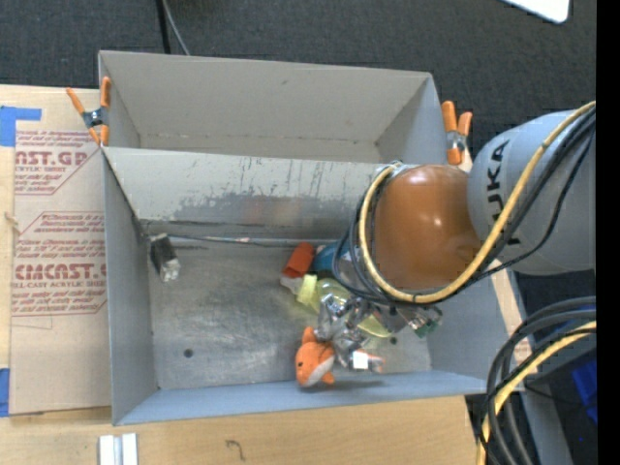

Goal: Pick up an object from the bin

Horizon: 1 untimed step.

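Note:
My gripper [341, 320] is low in the bin's front right part, over a small cluster of things. Just below it, against the front wall, lies an orange and white toy fish [312, 362]. A small white piece [364, 361] sits right of the fish. A pale yellow-green thing [309, 292] lies directly left of the gripper, touching or nearly touching it. Behind that are an orange-red thing [299, 258] and a blue thing [325, 257], partly hidden by the arm.
A small grey and clear thing [164, 259] lies alone by the left wall. The arm's orange dome covers the bin's right side. Bare floor stretches across the left and middle.

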Tool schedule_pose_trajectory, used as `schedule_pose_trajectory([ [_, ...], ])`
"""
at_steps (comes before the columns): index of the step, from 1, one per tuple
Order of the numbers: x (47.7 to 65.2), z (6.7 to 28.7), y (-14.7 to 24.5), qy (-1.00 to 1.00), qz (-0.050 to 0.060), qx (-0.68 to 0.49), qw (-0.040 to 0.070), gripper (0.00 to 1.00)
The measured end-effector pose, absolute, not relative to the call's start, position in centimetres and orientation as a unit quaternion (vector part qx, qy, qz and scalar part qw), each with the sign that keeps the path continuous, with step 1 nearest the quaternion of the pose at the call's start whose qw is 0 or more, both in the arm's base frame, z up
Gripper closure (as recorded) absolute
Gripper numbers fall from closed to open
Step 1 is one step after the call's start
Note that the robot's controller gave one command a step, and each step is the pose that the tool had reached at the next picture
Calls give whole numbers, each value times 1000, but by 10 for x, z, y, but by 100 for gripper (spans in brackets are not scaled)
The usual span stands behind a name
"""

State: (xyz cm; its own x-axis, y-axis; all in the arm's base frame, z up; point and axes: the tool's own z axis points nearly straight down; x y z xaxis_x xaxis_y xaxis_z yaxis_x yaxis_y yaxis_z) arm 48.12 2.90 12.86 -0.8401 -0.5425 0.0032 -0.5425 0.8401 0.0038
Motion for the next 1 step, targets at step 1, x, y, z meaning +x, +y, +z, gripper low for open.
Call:
schedule_pose_trajectory([
  [1, 494, 189, 18, -966, -1, 258, 2, 100],
])
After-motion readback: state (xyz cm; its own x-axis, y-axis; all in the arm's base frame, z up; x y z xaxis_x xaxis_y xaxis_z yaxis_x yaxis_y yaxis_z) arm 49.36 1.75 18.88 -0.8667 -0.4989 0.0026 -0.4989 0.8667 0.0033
